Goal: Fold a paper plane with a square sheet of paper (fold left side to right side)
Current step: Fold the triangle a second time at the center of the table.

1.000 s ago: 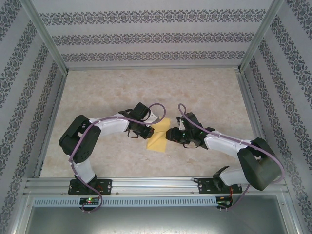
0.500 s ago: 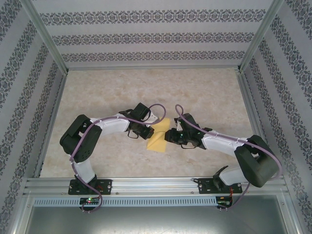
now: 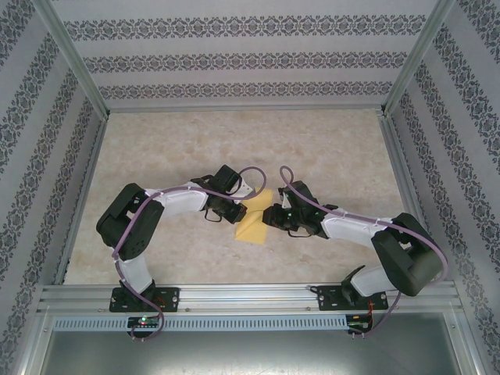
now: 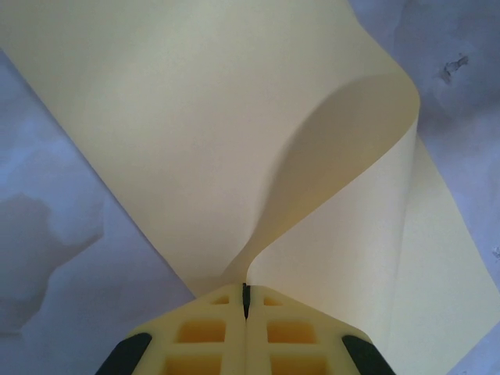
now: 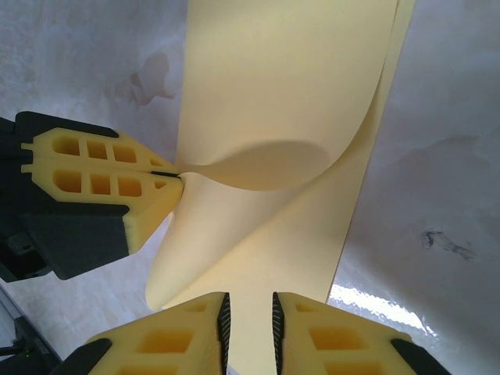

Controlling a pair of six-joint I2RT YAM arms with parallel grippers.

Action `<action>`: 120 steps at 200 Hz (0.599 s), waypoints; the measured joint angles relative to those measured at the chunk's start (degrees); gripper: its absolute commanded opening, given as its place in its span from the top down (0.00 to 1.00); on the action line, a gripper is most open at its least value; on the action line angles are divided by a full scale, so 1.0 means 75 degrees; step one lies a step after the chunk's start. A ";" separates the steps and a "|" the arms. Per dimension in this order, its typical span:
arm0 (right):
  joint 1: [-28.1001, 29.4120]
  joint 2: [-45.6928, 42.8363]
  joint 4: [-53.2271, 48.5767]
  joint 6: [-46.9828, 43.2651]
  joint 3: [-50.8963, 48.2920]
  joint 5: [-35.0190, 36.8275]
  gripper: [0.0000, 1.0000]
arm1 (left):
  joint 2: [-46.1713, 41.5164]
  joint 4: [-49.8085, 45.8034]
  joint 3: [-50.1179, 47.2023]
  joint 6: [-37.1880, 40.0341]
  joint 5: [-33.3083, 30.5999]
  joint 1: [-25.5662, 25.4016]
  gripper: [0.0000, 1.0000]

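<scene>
The square sheet of paper [image 3: 251, 224] is pale yellow and lies mid-floor between both arms. My left gripper [image 3: 239, 212] is shut on the sheet's left edge and holds it lifted. In the left wrist view the left gripper [image 4: 246, 291] pinches the paper [image 4: 195, 133], which curls up and over to the right. The right wrist view has the left gripper [image 5: 178, 178] clamping the curled flap of the paper [image 5: 289, 86]. My right gripper [image 5: 248, 312] hovers over the sheet's near part, jaws a narrow gap apart, with flat paper seen through the gap. It reaches in from the right [image 3: 269, 216].
The beige marbled floor [image 3: 234, 141] stretches far behind the paper. Patterned walls [image 3: 250, 58] close the back and sides. An aluminium rail [image 3: 250, 295] runs along the near edge by both arm bases.
My right gripper has slid left onto the paper's right side and its jaws have narrowed. The left gripper and the lifted flap have held still.
</scene>
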 measured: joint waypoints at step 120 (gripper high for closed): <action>0.0050 0.0353 0.0874 0.0519 0.0000 -0.0131 0.84 | 0.0000 0.0000 0.0003 0.0026 -0.0050 0.0000 1.00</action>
